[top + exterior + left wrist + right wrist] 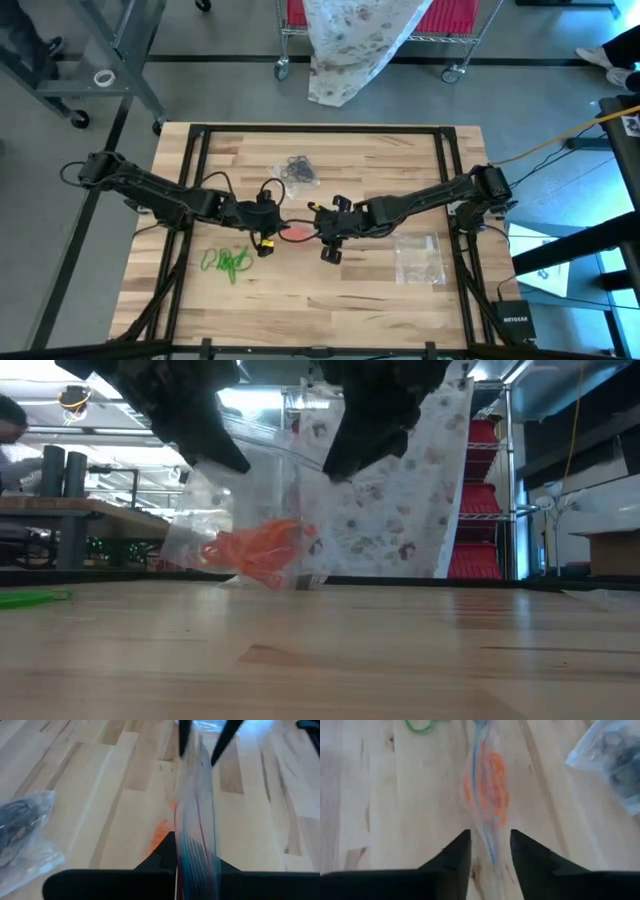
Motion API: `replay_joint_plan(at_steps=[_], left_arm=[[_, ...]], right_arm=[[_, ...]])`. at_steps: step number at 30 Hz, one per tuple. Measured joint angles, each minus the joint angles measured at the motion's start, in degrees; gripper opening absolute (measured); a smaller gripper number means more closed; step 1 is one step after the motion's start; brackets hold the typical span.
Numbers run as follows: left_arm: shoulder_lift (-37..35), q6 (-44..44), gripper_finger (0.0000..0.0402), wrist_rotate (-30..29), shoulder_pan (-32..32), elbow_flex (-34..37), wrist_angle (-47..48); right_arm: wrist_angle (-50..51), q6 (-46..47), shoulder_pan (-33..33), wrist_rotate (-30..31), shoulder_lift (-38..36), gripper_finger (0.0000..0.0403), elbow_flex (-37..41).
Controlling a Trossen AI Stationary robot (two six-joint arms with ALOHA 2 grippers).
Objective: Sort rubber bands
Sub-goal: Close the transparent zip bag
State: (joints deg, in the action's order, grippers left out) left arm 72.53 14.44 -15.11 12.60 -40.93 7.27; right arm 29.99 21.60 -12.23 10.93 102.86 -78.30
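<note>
Two dark arms meet near the middle of the high view, over the wooden table point(380, 170), with a clear plastic bag point(255, 510) stretched between them. The left claw point(268, 213) is clenched on one edge of this bag; in its own wrist view the plastic runs straight out from between its closed fingers point(165, 851). The right claw point(322, 222) sits at the bag's other edge, and in the right wrist view its two fingers point(455, 851) stand slightly apart with the bag's edge passing through the gap, so they are released rather than pinching. Orange-red rubber bands point(258, 548) are bunched inside the held bag, hanging just above the tabletop in the low view and showing as a reddish patch between the claws from above. Green rubber bands point(227, 261) lie loose on the table, lower left of centre in the high view, near the left arm. Black rubber bands point(301, 169) rest in a second clear bag above the claws in the high view. A third clear bag point(418, 257) lies flat, lower right of centre, beneath the right arm.
</note>
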Motion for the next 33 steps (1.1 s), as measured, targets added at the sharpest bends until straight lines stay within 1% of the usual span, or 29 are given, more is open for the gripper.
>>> replay_joint_plan(at_steps=[4,8,9,11,14,15,17,19,21,23,25,29,33], left_arm=[[0.0,1.9,0.0000,0.9,0.0,0.0,0.0],[-0.1,7.0,0.0000,2.2,-0.2,0.0,-0.1],[-0.1,9.5,0.0000,3.8,-0.5,0.0,-0.3],[-0.1,15.0,0.0000,8.7,-1.6,0.0,-1.6],[-0.1,22.6,0.0000,17.8,-2.8,0.0,-3.4],[-0.1,24.5,0.0000,20.5,-3.0,0.0,-3.7],[0.0,27.2,0.0000,24.1,-2.8,0.0,-3.5],[0.1,27.6,0.0000,27.6,-2.8,0.2,-3.0],[0.1,27.1,0.0000,27.3,-2.9,0.9,-3.2],[0.1,26.8,0.0004,23.9,-3.9,2.1,-3.1],[0.1,25.6,0.0015,20.8,-5.7,3.1,-3.2],[0.7,23.4,0.0053,17.1,-9.1,5.7,-3.1],[0.7,18.9,0.0105,16.7,-11.9,6.9,-1.9]], right_arm=[[6.6,-2.6,0.0,0.0,-2.5,0.0154,-3.1],[12.2,-5.9,-0.1,-0.7,-4.1,0.0162,-5.5],[12.3,-7.4,-0.1,-2.1,-4.5,0.0163,-5.9],[12.0,-9.7,0.4,-6.1,-5.6,0.0163,-6.2],[12.6,-10.6,2.1,-10.5,-6.3,0.0163,-6.2],[13.1,-11.0,2.9,-11.3,-6.3,0.0163,-6.2],[14.1,-12.0,4.5,-12.2,-6.5,0.0163,-6.2],[14.0,-13.1,5.9,-12.7,-6.7,0.0163,-6.0],[12.8,-14.4,7.3,-14.0,-6.8,0.0163,-5.3],[11.7,-15.5,8.7,-15.6,-6.7,0.0163,-4.1],[8.4,-16.0,10.2,-17.5,-6.7,0.0163,-2.3],[1.0,-16.0,12.7,-20.6,-6.7,0.0163,2.4],[-8.7,-14.7,13.6,-22.6,-6.7,0.0163,7.7]])
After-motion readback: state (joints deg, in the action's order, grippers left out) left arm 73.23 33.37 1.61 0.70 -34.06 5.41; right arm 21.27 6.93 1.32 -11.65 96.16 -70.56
